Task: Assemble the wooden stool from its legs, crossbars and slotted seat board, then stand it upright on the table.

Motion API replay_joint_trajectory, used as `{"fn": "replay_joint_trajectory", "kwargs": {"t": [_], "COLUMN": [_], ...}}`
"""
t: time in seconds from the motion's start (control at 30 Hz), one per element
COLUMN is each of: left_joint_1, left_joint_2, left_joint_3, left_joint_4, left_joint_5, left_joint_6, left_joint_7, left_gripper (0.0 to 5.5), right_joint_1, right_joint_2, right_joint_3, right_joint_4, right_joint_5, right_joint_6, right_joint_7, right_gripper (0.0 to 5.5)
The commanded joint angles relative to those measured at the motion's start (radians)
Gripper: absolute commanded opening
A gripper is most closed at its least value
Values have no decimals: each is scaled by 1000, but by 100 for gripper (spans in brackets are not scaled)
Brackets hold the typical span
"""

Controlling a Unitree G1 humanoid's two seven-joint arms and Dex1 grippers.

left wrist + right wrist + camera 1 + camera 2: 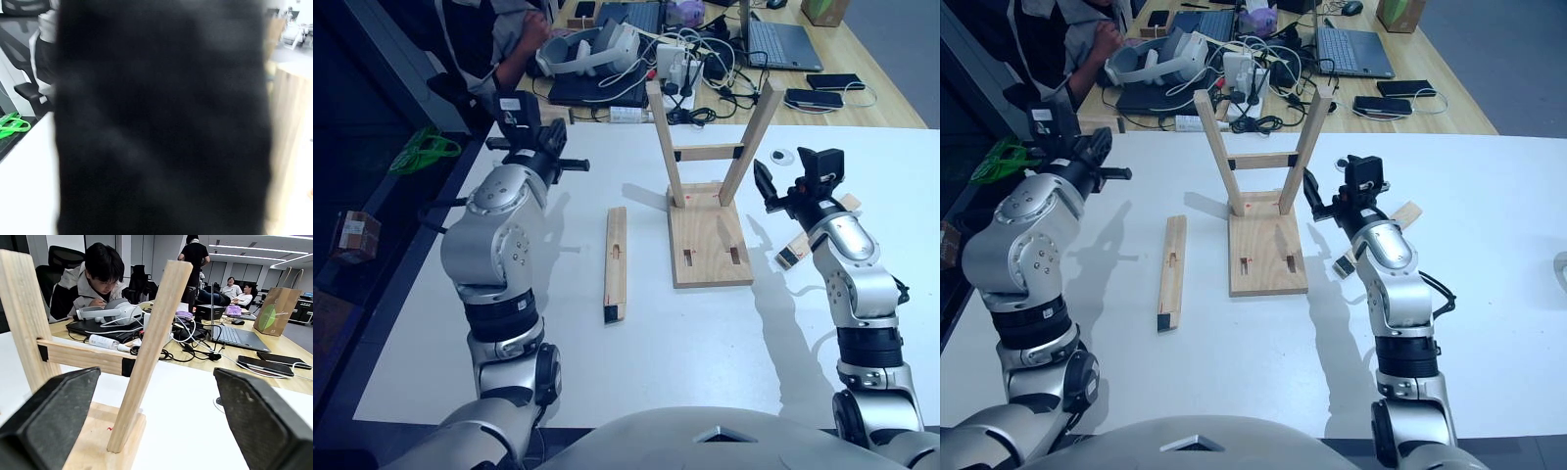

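Left eye view: slotted seat board (705,257) lies flat mid table (656,372), two legs (666,147) standing upright at its far end, joined by a crossbar (710,153). Loose leg (617,259) lies flat left of the board, apart from it. Another wooden piece (791,253) lies right of the board, under the right forearm. Right gripper (781,191) is raised just right of the right upright leg, jaws wide apart, holding nothing. Left gripper (536,147) is raised at far left with the elbow bent; its jaws are shut.
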Motion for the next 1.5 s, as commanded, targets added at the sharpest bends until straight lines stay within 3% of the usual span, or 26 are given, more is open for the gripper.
{"fn": "replay_joint_trajectory", "kwargs": {"t": [0.03, 0.73, 1.5], "left_joint_1": [-24, -32, -103], "left_joint_2": [9, -24, -48], "left_joint_3": [-11, -7, -24], "left_joint_4": [26, 57, 116], "left_joint_5": [15, 43, 91], "left_joint_6": [41, 116, 61], "left_joint_7": [6, 40, 54], "left_gripper": [40, 40, 40], "right_joint_1": [-43, -24, -63], "right_joint_2": [24, 63, 114], "right_joint_3": [28, 70, 50], "right_joint_4": [35, 46, 91], "right_joint_5": [-44, -113, -139], "right_joint_6": [-36, -27, -10], "right_joint_7": [4, 31, -9], "right_gripper": [432, 432, 432]}}
